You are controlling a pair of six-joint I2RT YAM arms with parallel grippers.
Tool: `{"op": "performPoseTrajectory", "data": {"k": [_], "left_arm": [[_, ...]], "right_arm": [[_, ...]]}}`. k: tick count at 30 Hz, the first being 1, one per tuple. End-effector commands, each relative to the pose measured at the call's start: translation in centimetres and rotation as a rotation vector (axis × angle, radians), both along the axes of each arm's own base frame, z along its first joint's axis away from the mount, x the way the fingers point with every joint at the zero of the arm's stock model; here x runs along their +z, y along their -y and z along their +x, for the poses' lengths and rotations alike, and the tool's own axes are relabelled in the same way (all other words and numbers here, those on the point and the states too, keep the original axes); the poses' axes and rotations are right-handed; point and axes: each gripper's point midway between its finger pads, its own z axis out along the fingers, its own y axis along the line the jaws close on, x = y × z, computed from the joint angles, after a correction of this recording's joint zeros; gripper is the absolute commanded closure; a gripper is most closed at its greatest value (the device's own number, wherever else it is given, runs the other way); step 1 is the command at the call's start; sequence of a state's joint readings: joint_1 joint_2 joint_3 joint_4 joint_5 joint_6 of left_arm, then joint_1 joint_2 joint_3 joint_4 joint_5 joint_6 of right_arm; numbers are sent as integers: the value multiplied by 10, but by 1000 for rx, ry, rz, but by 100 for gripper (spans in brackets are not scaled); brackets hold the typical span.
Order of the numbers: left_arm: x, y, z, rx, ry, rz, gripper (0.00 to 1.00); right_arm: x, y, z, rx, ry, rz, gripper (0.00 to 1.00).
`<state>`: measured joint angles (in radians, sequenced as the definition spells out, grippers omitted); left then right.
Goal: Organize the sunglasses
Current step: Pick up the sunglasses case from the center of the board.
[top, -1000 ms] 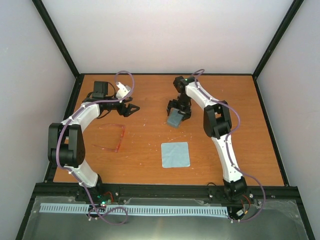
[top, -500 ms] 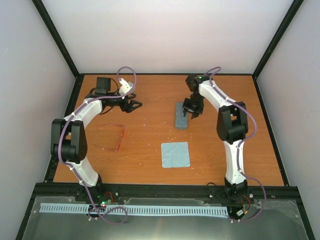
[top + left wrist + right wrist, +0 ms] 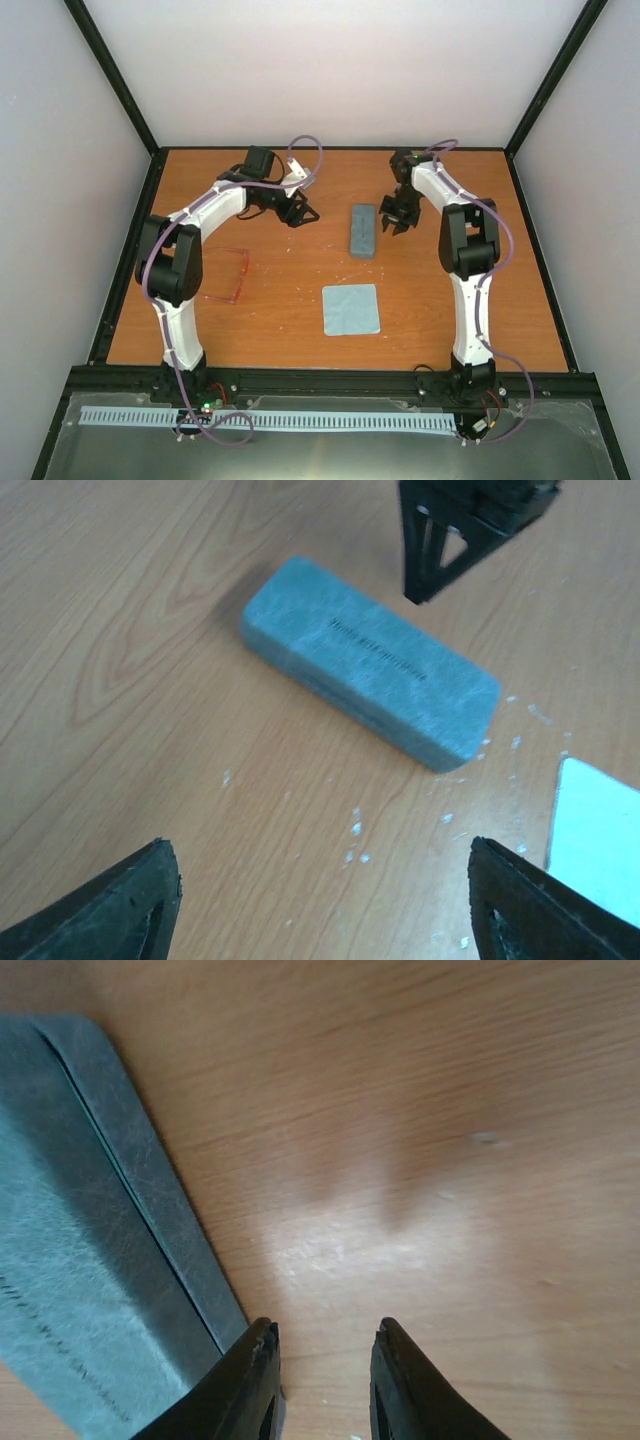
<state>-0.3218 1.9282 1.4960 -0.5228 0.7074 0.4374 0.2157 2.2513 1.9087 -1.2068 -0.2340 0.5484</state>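
The sunglasses (image 3: 228, 274), thin and red-pink, lie unfolded on the table at the left, apart from both grippers. The grey-blue case (image 3: 363, 230) lies shut and flat at mid-table; in the left wrist view the case (image 3: 370, 665) sits ahead of the fingers. My left gripper (image 3: 303, 214) hovers just left of the case, and in its own view the left gripper (image 3: 320, 910) is open and empty. My right gripper (image 3: 398, 216) stands just right of the case (image 3: 80, 1260). Seen from the wrist, the right gripper (image 3: 322, 1328) has its jaws a narrow gap apart, with nothing between them.
A light blue square cloth (image 3: 351, 309) lies flat in front of the case, and its corner (image 3: 600, 830) shows in the left wrist view. Black frame rails border the wooden table (image 3: 441, 285) on all sides.
The right gripper set the case down flat, let go, moved off to its right and narrowed its jaws. The left arm swung right from the back-left corner toward the case.
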Motion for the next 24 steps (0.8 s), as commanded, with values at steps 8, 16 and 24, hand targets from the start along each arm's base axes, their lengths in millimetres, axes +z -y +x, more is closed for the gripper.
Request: {"op": "performPoseTrajectory", "data": {"k": [8,16,24], "left_arm": [[-5,-17,29,138,1,116,19],[-14,-8,12,108,13,122,13],[-40,14,-6,72,-4,191,9]], "right_arm": [[-31,-62,-12,126,-44,61,74],[-24,-116,-20,203,-34,172,73],[4,-126,-36,248,-5,199,70]]}}
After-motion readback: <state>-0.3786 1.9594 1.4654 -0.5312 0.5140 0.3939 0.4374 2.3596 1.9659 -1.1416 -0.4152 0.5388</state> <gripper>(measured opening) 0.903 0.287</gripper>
